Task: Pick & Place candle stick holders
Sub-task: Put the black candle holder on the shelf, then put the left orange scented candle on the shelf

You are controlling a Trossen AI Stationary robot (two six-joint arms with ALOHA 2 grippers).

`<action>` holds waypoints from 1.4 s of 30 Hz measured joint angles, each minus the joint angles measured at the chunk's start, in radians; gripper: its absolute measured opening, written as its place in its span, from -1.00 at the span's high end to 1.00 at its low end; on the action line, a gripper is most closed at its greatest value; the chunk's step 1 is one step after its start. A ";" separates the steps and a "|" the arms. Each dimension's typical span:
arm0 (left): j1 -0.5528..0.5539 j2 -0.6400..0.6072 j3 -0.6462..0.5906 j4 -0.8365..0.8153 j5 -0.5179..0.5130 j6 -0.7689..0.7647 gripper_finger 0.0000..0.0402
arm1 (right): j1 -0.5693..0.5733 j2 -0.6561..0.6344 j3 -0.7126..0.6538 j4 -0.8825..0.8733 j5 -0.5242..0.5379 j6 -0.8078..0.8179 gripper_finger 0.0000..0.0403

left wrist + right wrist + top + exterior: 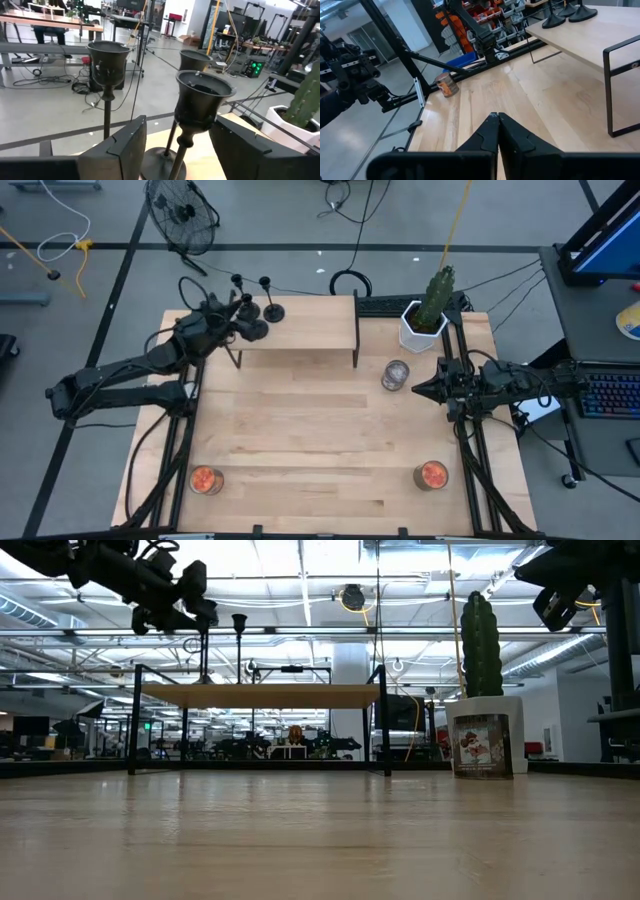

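A: High view — what was seen of the three matte-black metal candle stick holders (255,305)?

B: Each was seen as a round disc base with a thin stem and a small cup at the top. All three were grouped upright on the left end of the raised light-wood shelf with black metal legs (310,330), at the back of the pale wooden table (320,440).

A: And the left gripper (243,320)?

B: It was positioned at that shelf corner. In the left wrist view its two dark fingers (125,150) were spread apart on either side of the nearest holder's stem (177,145), with gaps visible; nothing was clamped.

A: The right gripper (416,389)?

B: It was held above the table's right side, fingers pressed together, empty, well apart from the holders.
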 joint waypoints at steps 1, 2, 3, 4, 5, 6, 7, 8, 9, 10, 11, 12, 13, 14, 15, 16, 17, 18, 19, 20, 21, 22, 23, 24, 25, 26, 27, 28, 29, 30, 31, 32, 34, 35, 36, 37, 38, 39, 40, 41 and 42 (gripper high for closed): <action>-0.002 -0.006 0.000 -0.005 0.002 0.000 -0.12 | 0.000 0.000 0.000 0.000 0.000 0.000 1.00; -0.005 -0.012 0.000 -0.009 0.005 0.000 -0.13 | 0.000 0.000 0.000 0.000 0.000 0.000 1.00; -0.007 -0.017 0.000 -0.018 0.013 0.000 -0.14 | 0.000 0.000 0.000 0.000 0.000 -0.001 1.00; -0.008 -0.022 0.000 -0.027 0.020 0.000 -0.16 | 0.000 0.000 0.000 0.000 0.000 -0.001 1.00; -0.012 -0.026 0.000 -0.035 0.020 -0.002 -0.16 | 0.000 0.000 0.000 0.000 0.000 -0.001 1.00; -0.017 -0.030 0.000 -0.041 0.020 -0.003 -0.17 | 0.000 0.000 0.000 0.000 0.000 -0.001 1.00; -0.022 -0.035 0.000 -0.043 0.021 -0.003 -0.18 | 0.000 0.000 0.000 0.000 0.000 -0.001 1.00; -0.028 -0.042 0.000 -0.042 0.021 -0.003 -0.18 | 0.000 0.000 0.000 0.000 0.000 0.000 1.00; -0.035 -0.050 0.000 -0.043 0.022 -0.003 -0.18 | 0.000 0.000 0.000 0.000 0.000 0.001 1.00; -0.042 -0.058 0.000 -0.043 0.023 -0.003 -0.18 | 0.000 0.000 0.000 0.000 0.000 0.001 1.00; -0.049 -0.068 0.000 -0.044 0.024 -0.003 -0.18 | 0.000 0.000 0.000 0.000 0.000 0.001 1.00; -0.058 -0.079 0.000 -0.048 0.028 -0.003 -0.18 | 0.000 0.000 0.000 0.000 0.000 0.001 1.00; -0.067 -0.091 0.000 -0.056 0.035 -0.005 -0.18 | 0.000 0.000 0.000 0.000 0.000 0.001 1.00; -0.078 -0.105 0.000 -0.066 0.047 -0.011 -0.18 | 0.000 0.000 0.000 0.000 0.000 0.001 1.00; -0.090 -0.120 0.001 -0.081 0.057 -0.023 -0.18 | 0.000 0.000 0.000 0.000 0.000 0.001 1.00; -0.102 -0.136 0.001 -0.100 0.072 -0.038 -0.18 | 0.000 0.000 0.000 0.000 0.000 0.001 1.00; -0.114 -0.151 0.002 -0.122 0.085 -0.058 -0.18 | 0.000 0.000 0.000 0.000 0.000 0.001 1.00; -0.127 -0.167 0.002 -0.148 0.101 -0.075 -0.18 | 0.000 0.000 0.000 0.000 0.000 0.001 1.00; -0.142 -0.182 0.002 -0.174 0.117 -0.089 -0.18 | 0.000 0.000 0.000 0.000 0.000 0.001 1.00; -0.156 -0.196 0.002 -0.196 0.137 -0.104 -0.18 | 0.000 0.000 0.000 0.000 0.000 0.001 1.00; -0.172 -0.209 0.002 -0.213 0.158 -0.122 -0.18 | 0.000 0.000 0.000 0.000 0.000 0.000 1.00; -0.188 -0.220 0.002 -0.224 0.182 -0.143 -0.18 | 0.000 0.000 0.000 0.000 0.000 0.000 1.00; -0.203 -0.230 0.002 -0.226 0.207 -0.160 -0.18 | 0.000 0.000 0.000 0.000 0.000 0.000 1.00; -0.219 -0.238 0.002 -0.226 0.230 -0.176 -0.18 | 0.000 0.000 0.000 0.000 0.000 -0.002 1.00; -0.237 -0.245 0.002 -0.226 0.254 -0.189 -0.18 | 0.000 0.000 0.000 0.000 0.000 -0.004 1.00; -0.253 -0.250 0.002 -0.226 0.273 -0.199 -0.18 | 0.000 0.000 0.000 0.000 0.000 -0.007 1.00; -0.270 -0.252 0.002 -0.226 0.291 -0.211 -0.18 | 0.000 0.000 0.000 0.000 0.000 -0.011 1.00; -0.287 -0.252 0.002 -0.226 0.309 -0.224 -0.18 | 0.000 0.000 0.000 0.000 0.000 -0.014 1.00; -0.304 -0.252 0.002 -0.226 0.328 -0.241 -0.18 | 0.000 0.000 0.000 0.000 0.000 -0.018 1.00; -0.320 -0.251 0.002 -0.226 0.345 -0.256 -0.18 | 0.000 0.000 0.000 0.000 0.000 -0.022 1.00; -0.337 -0.249 0.002 -0.226 0.362 -0.270 -0.18 | 0.000 0.000 0.000 0.000 0.000 -0.023 1.00; -0.355 -0.247 0.002 -0.226 0.376 -0.284 -0.18 | 0.000 0.000 0.000 0.000 0.000 -0.024 1.00; -0.393 -0.242 0.002 -0.227 0.393 -0.317 -0.18 | 0.000 0.000 0.000 0.000 0.000 -0.024 1.00; -0.412 -0.240 0.002 -0.228 0.401 -0.339 -0.18 | 0.000 0.000 0.000 0.000 0.000 -0.024 1.00; -0.430 -0.238 0.002 -0.227 0.415 -0.364 -0.18 | 0.000 0.000 0.000 0.000 0.000 -0.024 1.00; -0.448 -0.237 0.002 -0.226 0.432 -0.396 -0.18 | 0.000 0.000 0.000 0.000 0.000 -0.024 1.00; -0.465 -0.237 0.002 -0.226 0.449 -0.434 -0.18 | 0.000 0.000 0.000 0.000 0.000 -0.024 1.00; -0.482 -0.236 0.002 -0.227 0.466 -0.476 -0.18 | 0.000 0.000 0.000 0.000 0.000 -0.024 1.00; -0.499 -0.236 0.002 -0.228 0.479 -0.520 -0.18 | 0.000 0.000 0.000 0.000 0.000 -0.024 1.00; -0.517 -0.236 0.002 -0.233 0.487 -0.560 -0.18 | 0.000 0.000 0.000 0.000 0.000 -0.025 1.00; -0.535 -0.234 0.002 -0.242 0.490 -0.606 -0.18 | 0.000 0.000 0.000 0.000 0.000 -0.025 1.00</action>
